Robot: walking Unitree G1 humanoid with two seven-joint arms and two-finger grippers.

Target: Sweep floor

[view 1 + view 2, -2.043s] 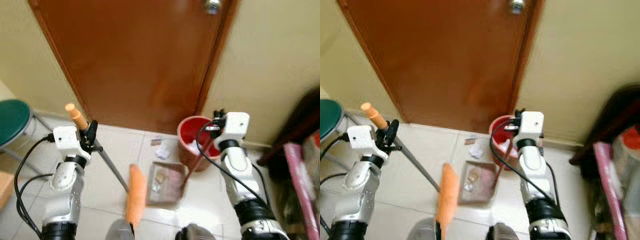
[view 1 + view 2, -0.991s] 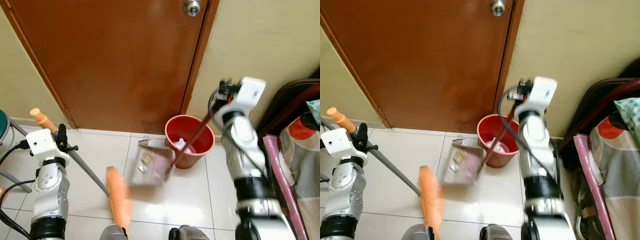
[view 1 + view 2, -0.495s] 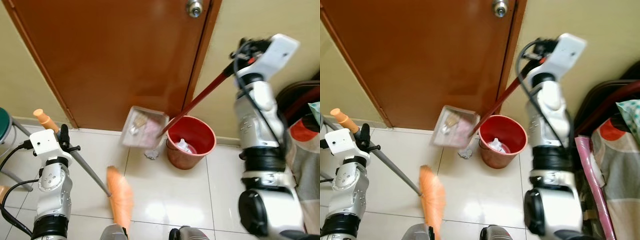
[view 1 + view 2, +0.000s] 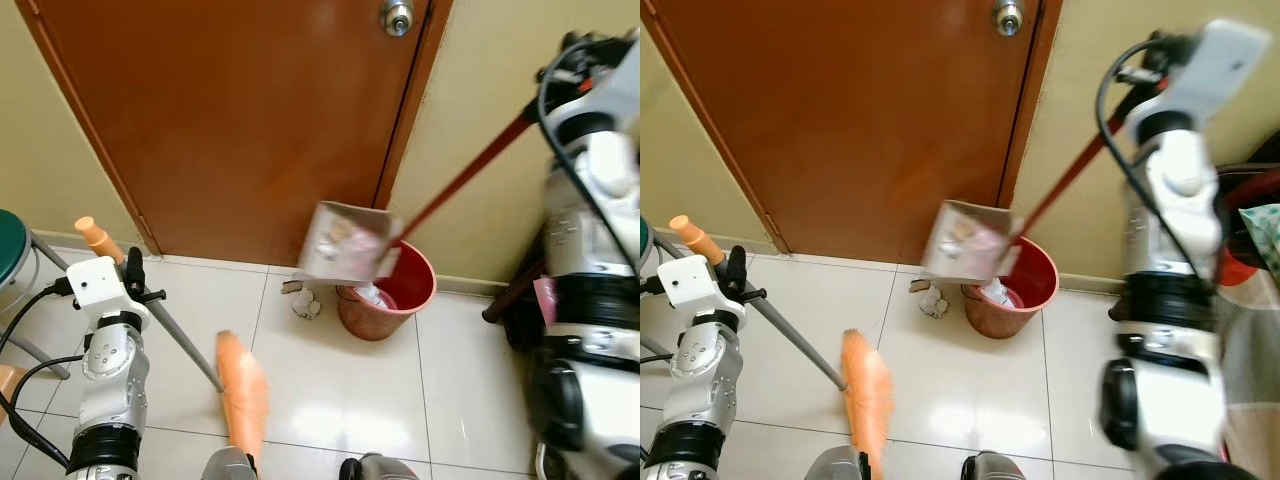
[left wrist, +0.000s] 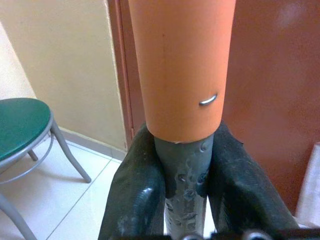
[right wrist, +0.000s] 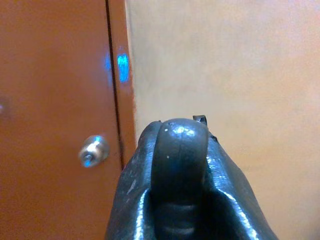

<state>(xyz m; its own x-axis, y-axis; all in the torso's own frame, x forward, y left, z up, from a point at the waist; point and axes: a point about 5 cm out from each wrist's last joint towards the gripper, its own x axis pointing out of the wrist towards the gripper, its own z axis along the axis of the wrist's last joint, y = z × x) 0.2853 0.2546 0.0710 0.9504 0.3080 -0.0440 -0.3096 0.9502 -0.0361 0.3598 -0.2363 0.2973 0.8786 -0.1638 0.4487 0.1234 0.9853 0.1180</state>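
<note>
Dustpan [image 4: 344,243] lifted from floor, tilted over bin [image 4: 400,297].

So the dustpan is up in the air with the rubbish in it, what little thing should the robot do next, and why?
Probably tip the dustpan a bit more so the rubbish slides into the red bin. The right gripper holds its long red handle high, and the pan hangs tilted just above the bin's rim with scraps inside. The left gripper just holds the broom on the floor.

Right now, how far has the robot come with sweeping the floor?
Done: litter lies in the dustpan. In hand: the right gripper holds the dustpan raised over the red bin, while the left gripper grips the broom. Left: tipping the litter in, and a crumpled scrap on the floor.
</note>
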